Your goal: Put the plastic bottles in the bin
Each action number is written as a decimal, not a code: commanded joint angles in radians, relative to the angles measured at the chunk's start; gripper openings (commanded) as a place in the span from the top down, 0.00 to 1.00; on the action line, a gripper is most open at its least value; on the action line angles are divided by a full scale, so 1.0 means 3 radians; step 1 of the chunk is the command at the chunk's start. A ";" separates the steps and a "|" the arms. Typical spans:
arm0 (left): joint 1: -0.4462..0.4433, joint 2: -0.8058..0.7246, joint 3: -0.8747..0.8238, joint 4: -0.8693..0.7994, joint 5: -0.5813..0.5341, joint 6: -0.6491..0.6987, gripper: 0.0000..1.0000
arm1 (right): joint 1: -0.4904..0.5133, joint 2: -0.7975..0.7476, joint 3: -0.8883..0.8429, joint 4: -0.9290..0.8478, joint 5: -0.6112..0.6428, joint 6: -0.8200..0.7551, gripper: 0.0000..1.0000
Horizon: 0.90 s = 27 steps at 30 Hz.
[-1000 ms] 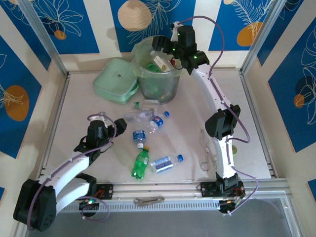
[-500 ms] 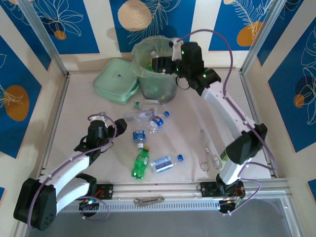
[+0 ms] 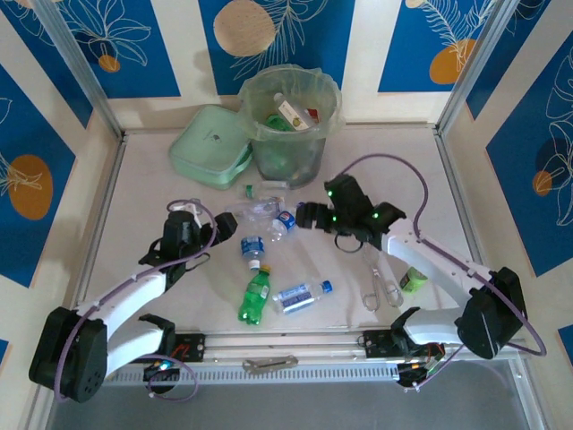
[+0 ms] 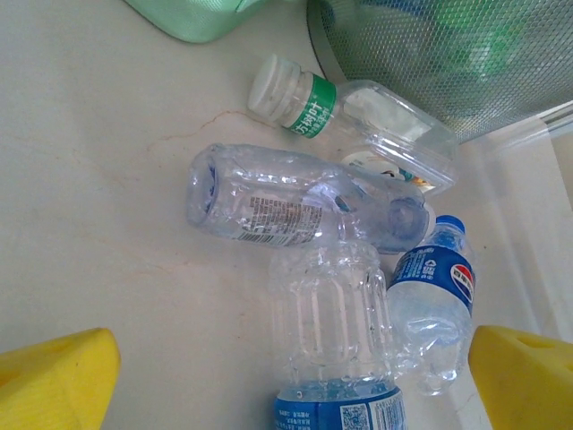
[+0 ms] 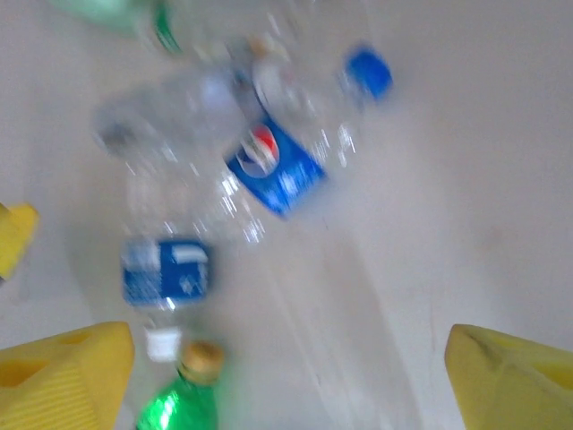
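Right gripper [image 3: 303, 216], spread wide and empty, hangs on the bin's [image 3: 269, 148] near side, where the blue-labelled bottle [image 3: 283, 222] lies on the table [image 3: 143, 197]. Best to centre across its label, drop straight, and avoid nudging the neighbouring bottles [image 3: 253, 246].

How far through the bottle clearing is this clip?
Partly done: several bottles sit in the bin. Nothing is in hand; the left tool and right tool are open beside the loose pile. Left: about six on the table, including the green bottle.
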 commanded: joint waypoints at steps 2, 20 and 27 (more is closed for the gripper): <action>-0.0021 0.0047 0.0077 0.0087 0.0123 0.0023 0.00 | 0.0353 -0.0255 -0.0292 -0.0431 0.0058 0.0972 0.06; -0.0031 0.0053 0.0138 0.0026 0.0134 0.0022 0.00 | 0.0969 -0.0649 -0.1230 -0.0016 -0.0375 0.2121 0.01; -0.0031 0.0068 0.0146 0.0029 0.0139 0.0013 0.00 | 0.0962 -0.0036 -0.1035 0.0301 -0.0570 0.1939 0.01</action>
